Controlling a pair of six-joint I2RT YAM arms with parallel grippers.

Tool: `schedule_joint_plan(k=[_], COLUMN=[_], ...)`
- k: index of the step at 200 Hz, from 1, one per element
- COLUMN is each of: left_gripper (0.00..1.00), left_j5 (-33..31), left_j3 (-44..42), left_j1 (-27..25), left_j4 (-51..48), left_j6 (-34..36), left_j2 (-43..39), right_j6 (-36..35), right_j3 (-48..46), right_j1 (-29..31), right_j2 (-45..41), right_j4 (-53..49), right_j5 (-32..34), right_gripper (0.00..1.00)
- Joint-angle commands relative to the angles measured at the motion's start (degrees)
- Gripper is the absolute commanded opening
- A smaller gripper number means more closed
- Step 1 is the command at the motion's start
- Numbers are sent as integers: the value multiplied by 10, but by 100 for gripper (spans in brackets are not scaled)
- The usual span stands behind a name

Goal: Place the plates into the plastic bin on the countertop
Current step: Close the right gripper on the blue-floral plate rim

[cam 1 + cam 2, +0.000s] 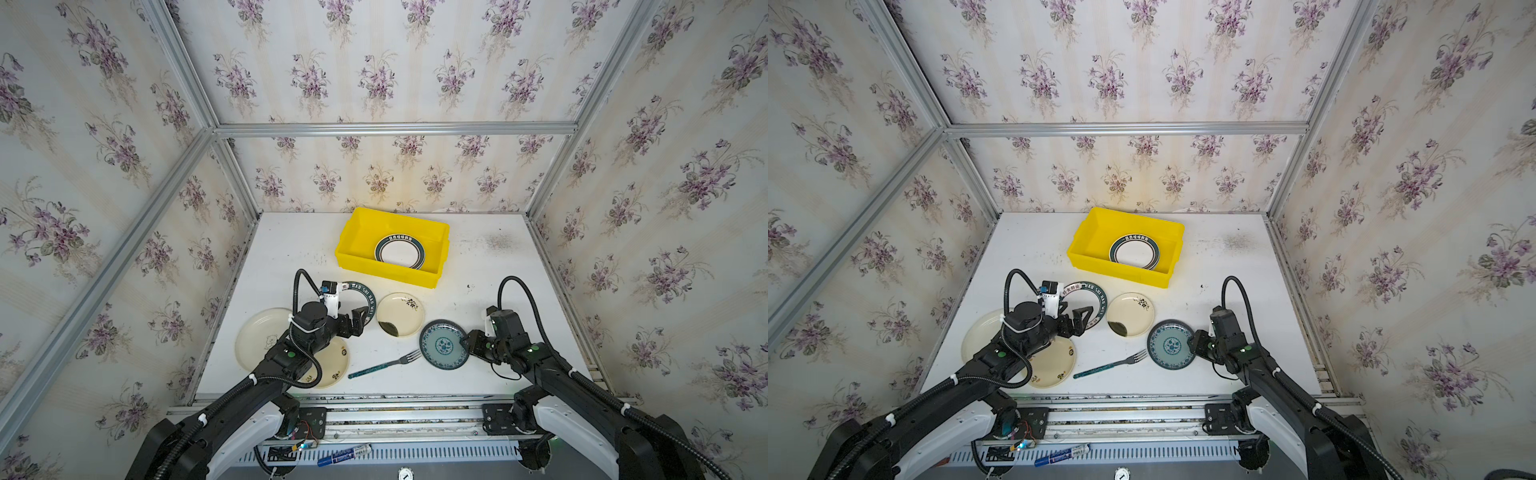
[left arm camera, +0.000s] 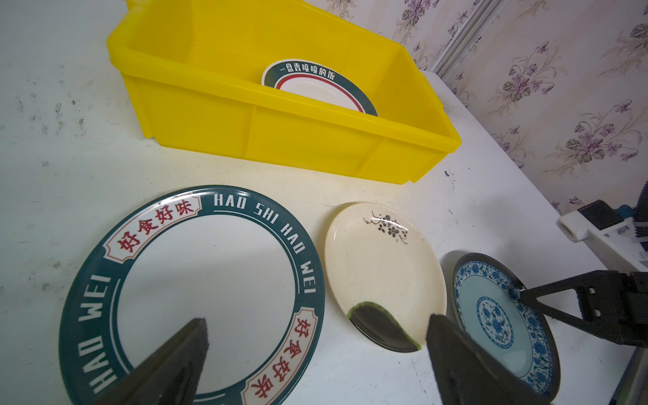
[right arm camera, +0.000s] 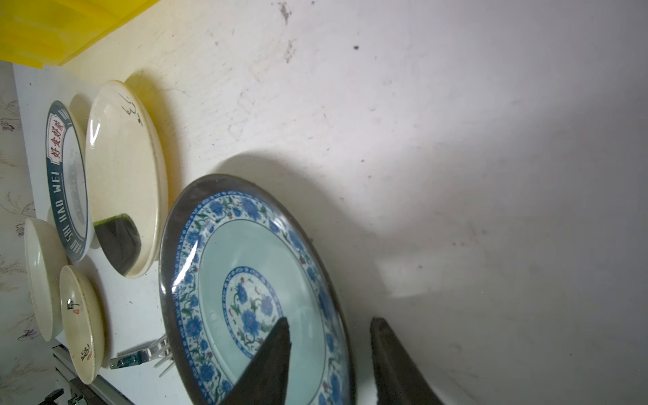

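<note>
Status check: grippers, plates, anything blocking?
Left gripper open above the teal-rimmed plate. Right gripper open, fingers straddling the blue plate rim. One plate in the yellow bin, five on the countertop. Fork beside blue plate.

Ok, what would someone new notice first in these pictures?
The bright yellow bin at the back of the white countertop, with one teal-rimmed plate inside. Then the loose plates in front of it, where the right gripper straddles the rim of the blue patterned plate.

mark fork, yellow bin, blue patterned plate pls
fork (image 1: 384,366), in a top view, on its handle.
yellow bin (image 1: 382,270), in a top view, near outer wall.
blue patterned plate (image 1: 444,345), in a top view, centre motif.
</note>
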Motion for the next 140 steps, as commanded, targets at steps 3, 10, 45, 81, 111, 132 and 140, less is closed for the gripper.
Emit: schedule_joint_plan(k=[3, 10, 45, 81, 111, 132, 140], left_gripper=[100, 100, 100, 100, 100, 100, 100], left_j5=[-8, -9, -3, -4, -5, -5, -4], left_j3=[5, 5, 7, 7, 8, 9, 10], left_j1=[0, 0, 0, 0, 0, 0, 0], left_j4=[13, 13, 13, 12, 12, 12, 12], left_j6=[4, 3, 5, 7, 7, 7, 7], left_j2=[1, 1, 3, 4, 6, 12, 14], right_j6=[-1, 1, 31, 53, 57, 58, 58], right_j3=[3, 2, -7, -17, -18, -19, -19], right_j1=[1, 1, 0, 0, 1, 0, 0], right_j2=[16, 18, 14, -10, -25, -25, -24], right_j4=[-19, -19, -16, -14, -28, -24, -25], right_j5=[4, 7, 32, 54, 71, 67, 68], right_gripper=[36, 34, 23, 17, 14, 12, 10])
